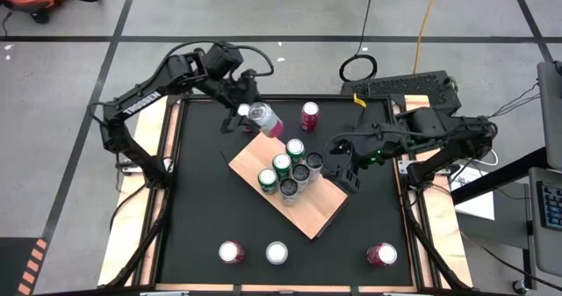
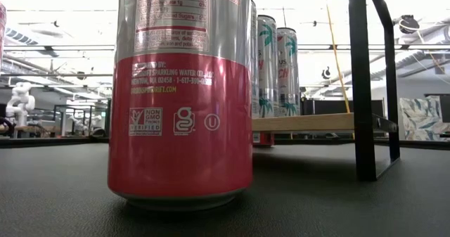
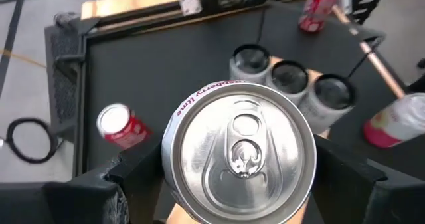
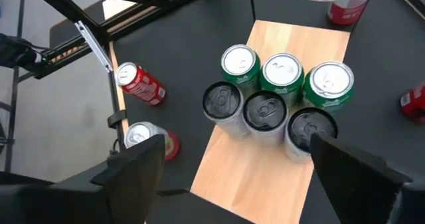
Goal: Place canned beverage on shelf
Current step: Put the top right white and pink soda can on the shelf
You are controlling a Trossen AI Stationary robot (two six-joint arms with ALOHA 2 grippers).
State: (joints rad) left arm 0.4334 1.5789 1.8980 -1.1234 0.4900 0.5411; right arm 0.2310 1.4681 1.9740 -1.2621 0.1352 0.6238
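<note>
L pincer (image 1: 248, 111) grips a pink-and-silver drink can (image 1: 264, 119) over the tan wood-grain shelf board (image 1: 303, 210); R pincer (image 4: 232, 164) wide, holding nothing.

you get even, bright overhead light; shadows on the black table (image 1: 202, 217) stay soft and faint. in the low view the ceiling behind blows out to white, and the near pink can (image 2: 181, 89) looms large. the left wrist's close can top (image 3: 240, 154) shows mild glare.
</note>
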